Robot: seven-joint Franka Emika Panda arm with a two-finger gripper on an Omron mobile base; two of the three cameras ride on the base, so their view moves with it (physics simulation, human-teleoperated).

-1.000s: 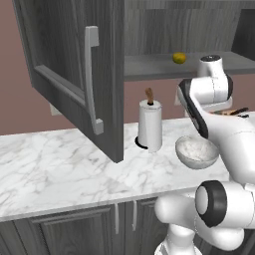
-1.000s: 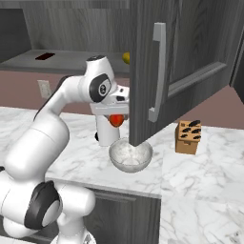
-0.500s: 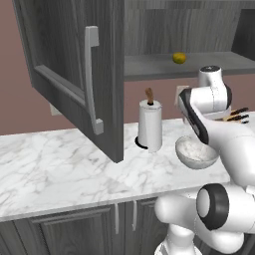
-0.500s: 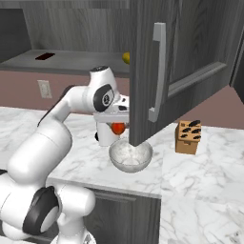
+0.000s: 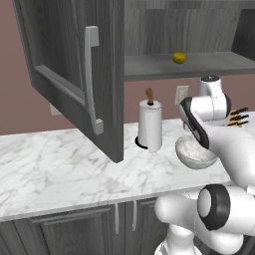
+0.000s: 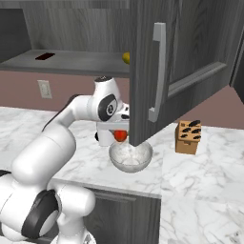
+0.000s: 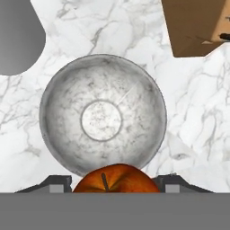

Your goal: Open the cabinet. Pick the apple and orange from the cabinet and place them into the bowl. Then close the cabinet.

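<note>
Above the speckled whitish-grey bowl (image 7: 103,117), a red-orange, dark-stemmed apple (image 7: 116,179)

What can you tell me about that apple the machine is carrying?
The apple is red, shading to orange near the top, with a short dark stem in a small dimple. It looks smooth and whole. It sits stem toward the camera between the gripper fingers, which hold it from both sides. It hangs above the near rim of the speckled bowl, not yet inside it.
</note>
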